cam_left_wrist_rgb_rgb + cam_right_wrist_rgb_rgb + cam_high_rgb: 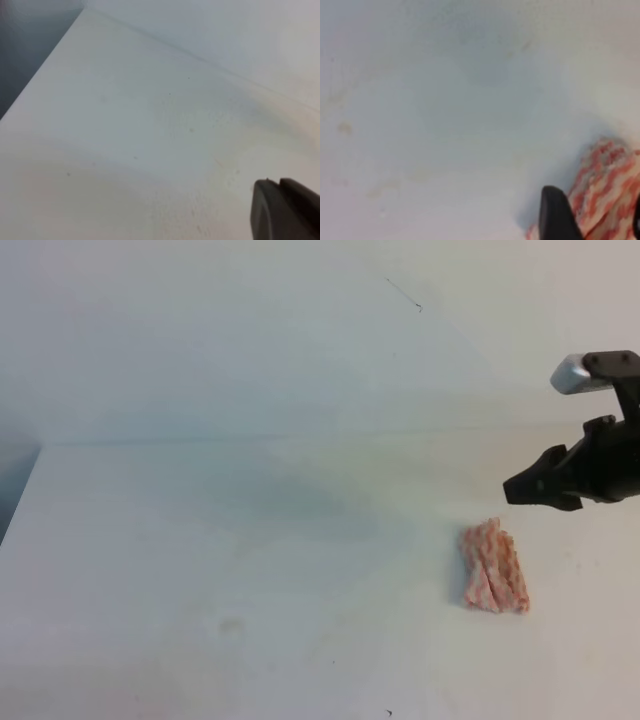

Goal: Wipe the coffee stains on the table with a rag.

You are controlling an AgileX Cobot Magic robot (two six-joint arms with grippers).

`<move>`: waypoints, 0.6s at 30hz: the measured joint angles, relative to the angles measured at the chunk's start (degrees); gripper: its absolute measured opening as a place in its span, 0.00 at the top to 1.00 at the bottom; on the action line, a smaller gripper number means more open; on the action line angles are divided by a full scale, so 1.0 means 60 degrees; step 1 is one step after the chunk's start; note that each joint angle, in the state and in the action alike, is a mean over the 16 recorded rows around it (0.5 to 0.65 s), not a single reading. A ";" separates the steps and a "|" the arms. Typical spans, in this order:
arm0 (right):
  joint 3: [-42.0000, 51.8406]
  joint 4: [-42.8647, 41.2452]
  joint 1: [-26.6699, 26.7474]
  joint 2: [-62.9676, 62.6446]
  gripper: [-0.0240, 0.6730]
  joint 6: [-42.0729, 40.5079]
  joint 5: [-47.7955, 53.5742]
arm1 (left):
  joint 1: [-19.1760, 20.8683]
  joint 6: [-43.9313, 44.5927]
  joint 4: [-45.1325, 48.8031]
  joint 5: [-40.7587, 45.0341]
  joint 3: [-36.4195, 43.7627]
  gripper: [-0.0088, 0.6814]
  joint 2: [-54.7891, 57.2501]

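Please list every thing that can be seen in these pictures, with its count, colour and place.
rag: one, pink-red and white patterned, wrinkled, lying on the table right of the middle.
table: one, white, filling the lower part of the high view.
faint yellowish marks: a few, pale, on the tabletop left of the middle; a small brownish smudge can be made out.
wall: one, pale white, behind the table.
right end effector: one, black, above the table just up and right of the rag, not touching it.
left end effector: one, dark, only a corner visible in the left wrist view.
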 joint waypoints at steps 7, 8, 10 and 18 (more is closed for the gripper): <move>0.0000 0.0263 0.0000 -0.0707 0.69 -0.0314 0.0371 | 0.0000 0.0000 0.0000 0.0000 0.0000 0.99 0.0000; 0.0003 0.0287 0.0000 -0.0932 0.72 -0.0333 0.0458 | 0.0000 0.0000 0.0000 0.0000 0.0000 0.99 0.0000; 0.0019 0.0296 0.0000 -0.1462 0.77 -0.0341 0.0625 | 0.0000 0.0000 0.0000 0.0000 0.0000 0.99 0.0000; 0.0275 -0.0631 -0.0001 -0.4458 0.95 0.0423 0.0971 | 0.0000 0.0000 0.0000 0.0000 0.0000 0.99 0.0000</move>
